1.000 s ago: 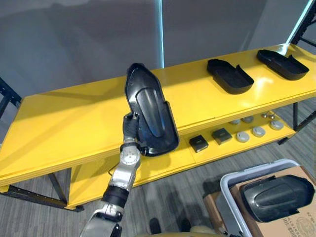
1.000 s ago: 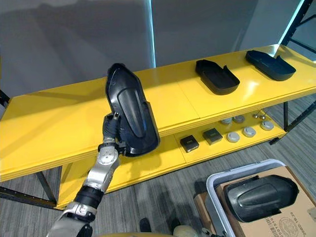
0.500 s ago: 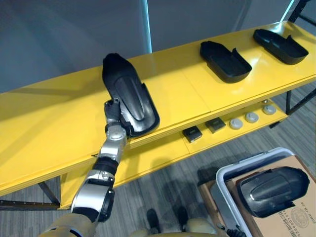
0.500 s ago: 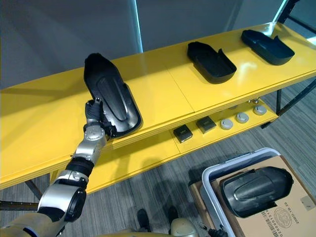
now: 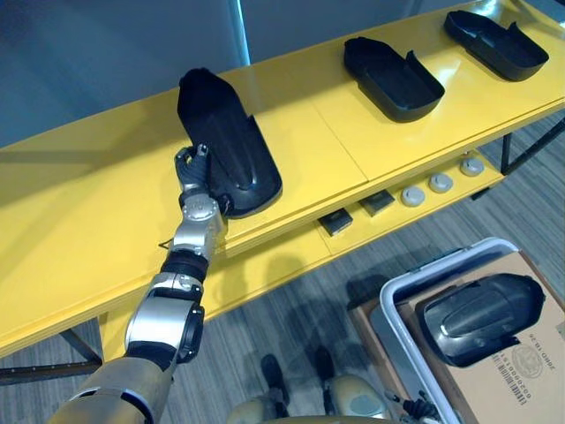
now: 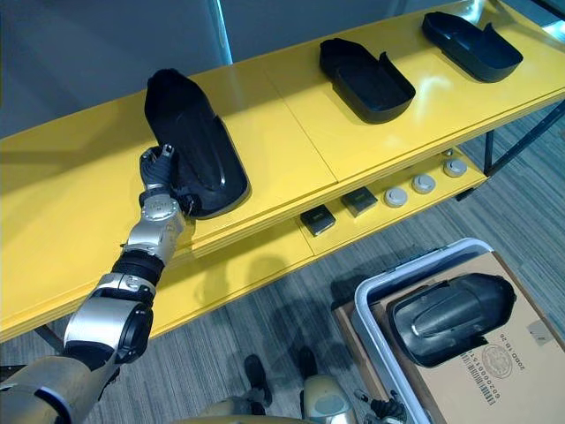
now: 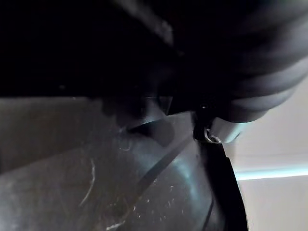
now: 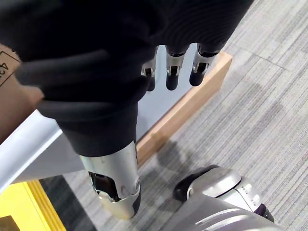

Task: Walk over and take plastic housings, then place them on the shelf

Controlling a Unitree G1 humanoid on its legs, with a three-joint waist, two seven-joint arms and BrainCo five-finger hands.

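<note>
Black plastic housing (image 5: 225, 141) lies near the front edge of the yellow shelf (image 5: 88, 230), left hand (image 5: 198, 181) fingers (image 5: 186, 160) opening at its rim, right hand (image 8: 110, 62) fingers (image 8: 172, 77) slack; we fear a snagged release dragging it off.

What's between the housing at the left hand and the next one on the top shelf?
Bare yellow shelf top with a panel seam, seen in the left eye view between the housing at the left hand and the middle housing.
</note>
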